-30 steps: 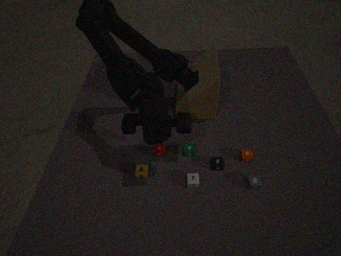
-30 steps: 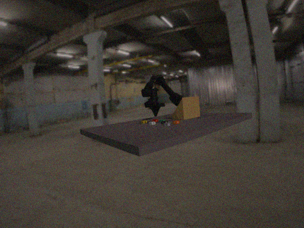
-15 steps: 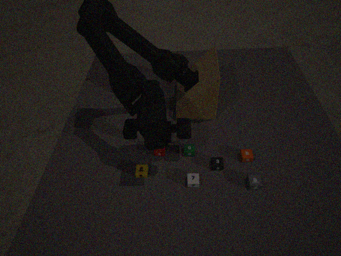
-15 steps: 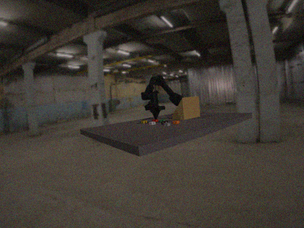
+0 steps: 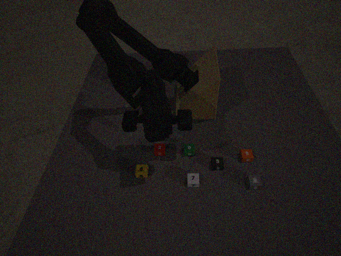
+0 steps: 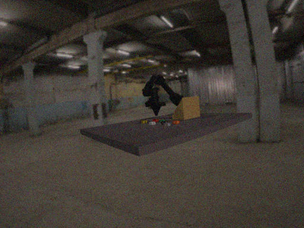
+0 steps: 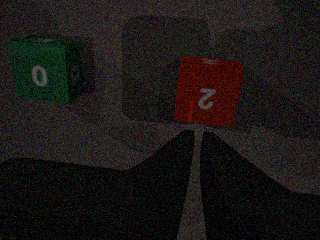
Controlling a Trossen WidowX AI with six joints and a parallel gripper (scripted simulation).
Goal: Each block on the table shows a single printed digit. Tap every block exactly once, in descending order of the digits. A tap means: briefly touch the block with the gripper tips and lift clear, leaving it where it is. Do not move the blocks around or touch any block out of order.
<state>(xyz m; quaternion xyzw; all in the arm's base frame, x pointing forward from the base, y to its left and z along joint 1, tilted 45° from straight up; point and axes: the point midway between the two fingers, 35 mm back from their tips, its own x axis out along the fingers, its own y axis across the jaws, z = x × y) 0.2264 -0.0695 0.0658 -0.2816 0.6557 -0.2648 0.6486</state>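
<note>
My gripper [image 6: 156,114] [image 7: 197,140] is shut on nothing, its tips nearly together above the table, just short of the red block with a 2 [image 5: 159,150] [image 7: 210,92] in the wrist view. The green 0 block [image 5: 189,150] [image 7: 42,72] stands beside it. In the top view, a yellow block [image 5: 141,170] [image 6: 144,121] is at the left, its digit unclear. The white 7 block [image 5: 193,180] [image 6: 152,123] is nearest the front middle. The black block [image 5: 217,163] seems to show 3, the orange block [image 5: 246,155] [image 6: 176,122] 8. The grey block's [image 5: 254,182] digit is unclear.
A tan wedge-shaped box [image 5: 205,90] [image 6: 191,108] stands on the dark table [image 5: 176,220] [image 6: 137,137] behind the blocks, partly behind the arm in the top view. The arm's shadow falls around the red and yellow blocks. The scene is dim and grainy.
</note>
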